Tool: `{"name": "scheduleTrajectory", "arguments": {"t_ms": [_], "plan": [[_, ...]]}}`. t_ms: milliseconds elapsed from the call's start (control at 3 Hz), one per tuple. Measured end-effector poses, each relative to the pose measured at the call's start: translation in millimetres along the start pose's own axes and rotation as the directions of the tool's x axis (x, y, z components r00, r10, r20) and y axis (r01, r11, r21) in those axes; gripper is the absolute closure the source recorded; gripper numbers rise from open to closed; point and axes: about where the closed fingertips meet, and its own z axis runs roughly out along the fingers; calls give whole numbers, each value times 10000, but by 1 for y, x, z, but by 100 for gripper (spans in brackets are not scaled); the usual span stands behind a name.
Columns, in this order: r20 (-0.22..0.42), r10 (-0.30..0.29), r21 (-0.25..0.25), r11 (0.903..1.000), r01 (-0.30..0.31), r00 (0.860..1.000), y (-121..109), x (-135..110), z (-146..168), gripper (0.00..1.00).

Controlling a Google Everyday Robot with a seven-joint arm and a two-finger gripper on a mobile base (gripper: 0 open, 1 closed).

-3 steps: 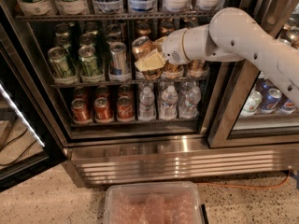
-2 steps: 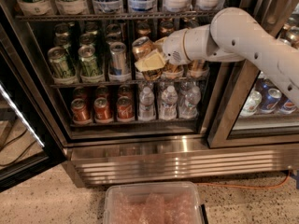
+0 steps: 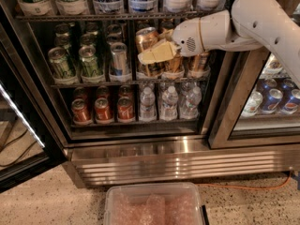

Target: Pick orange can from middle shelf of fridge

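Note:
The orange can (image 3: pixel 145 40), copper-orange with a silver rim, stands at the front middle of the middle shelf (image 3: pixel 93 84) of the fridge (image 3: pixel 187 161). My gripper (image 3: pixel 152 55) reaches in from the right on the white arm (image 3: pixel 253 18). It is shut on the can, with a cream finger (image 3: pixel 159 53) across the can's front. The can sits slightly above its neighbours. More orange cans (image 3: pixel 200 62) stand behind and to the right, partly hidden by the gripper.
Green cans (image 3: pixel 61 63) and a silver can (image 3: pixel 118 57) share the middle shelf at left. Red cans (image 3: pixel 102 109) and water bottles (image 3: pixel 168 102) fill the rack below. The glass door (image 3: pixel 18 125) hangs open at left. A plastic bin (image 3: pixel 154 205) sits on the floor.
The gripper has shifted slightly up and to the right, and the orange can has risen a little with it. The other cans have not moved.

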Motion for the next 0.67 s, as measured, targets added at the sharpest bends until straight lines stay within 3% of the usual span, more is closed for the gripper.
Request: {"name": "scheduleTrajectory", "arguments": {"t_ms": [333,667], "plan": [[-230,12,-826,9966,-31,9997,21,5,1,100],[-230,12,-826,9966,-31,9997,21,5,1,100]]}}
